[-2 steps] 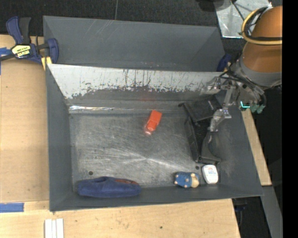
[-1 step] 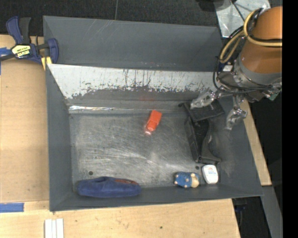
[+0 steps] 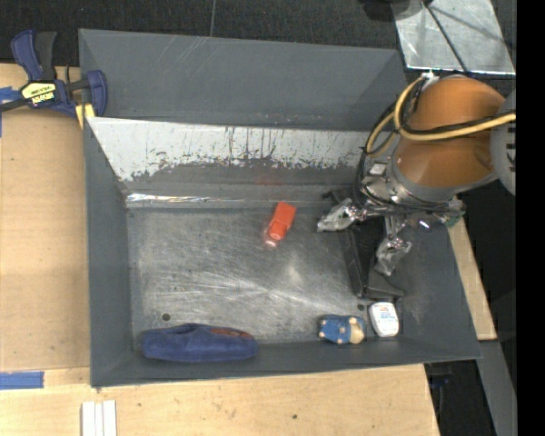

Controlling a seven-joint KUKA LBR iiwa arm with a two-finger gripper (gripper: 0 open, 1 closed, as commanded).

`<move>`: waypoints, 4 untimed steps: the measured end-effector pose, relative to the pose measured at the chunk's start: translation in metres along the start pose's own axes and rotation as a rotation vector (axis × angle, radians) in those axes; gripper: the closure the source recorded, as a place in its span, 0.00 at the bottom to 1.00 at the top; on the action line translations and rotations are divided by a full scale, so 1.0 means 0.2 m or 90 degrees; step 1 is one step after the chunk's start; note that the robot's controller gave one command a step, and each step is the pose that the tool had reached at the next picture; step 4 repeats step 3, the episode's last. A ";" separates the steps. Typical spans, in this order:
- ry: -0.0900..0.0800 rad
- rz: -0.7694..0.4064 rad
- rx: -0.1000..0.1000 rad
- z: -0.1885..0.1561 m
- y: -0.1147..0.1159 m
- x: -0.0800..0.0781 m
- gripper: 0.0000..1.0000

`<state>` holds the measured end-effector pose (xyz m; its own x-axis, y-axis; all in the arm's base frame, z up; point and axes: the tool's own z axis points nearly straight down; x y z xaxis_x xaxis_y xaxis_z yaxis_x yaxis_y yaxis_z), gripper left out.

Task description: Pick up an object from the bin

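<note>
My gripper [image 3: 367,235] hangs over the right side of the bin floor. Its fingers are spread open, one fingertip [image 3: 338,217] pointing left and the other [image 3: 391,253] pointing down toward the front. A black elongated thing shows between them, beneath the gripper. The black elongated thing [image 3: 364,266] lies right under the gripper, along the right wall. A small orange-red bottle [image 3: 279,223] lies to the gripper's left, near the back of the floor. In front of the gripper sit a white round tape-measure-like thing [image 3: 384,319] and a small blue and yellow toy [image 3: 341,331].
A dark blue cloth [image 3: 198,343] lies bunched at the front left corner. The arm's orange cover and yellow cables hang over the bin's right wall. The middle and left of the floor are bare metal.
</note>
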<state>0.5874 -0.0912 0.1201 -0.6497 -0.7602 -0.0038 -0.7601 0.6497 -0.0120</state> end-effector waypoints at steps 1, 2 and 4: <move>0.000 0.011 -0.005 0.08 0.00 0.07 0.00; 0.000 0.012 -0.006 0.09 0.00 0.08 1.00; 0.000 0.026 -0.007 -0.57 0.26 -0.12 1.00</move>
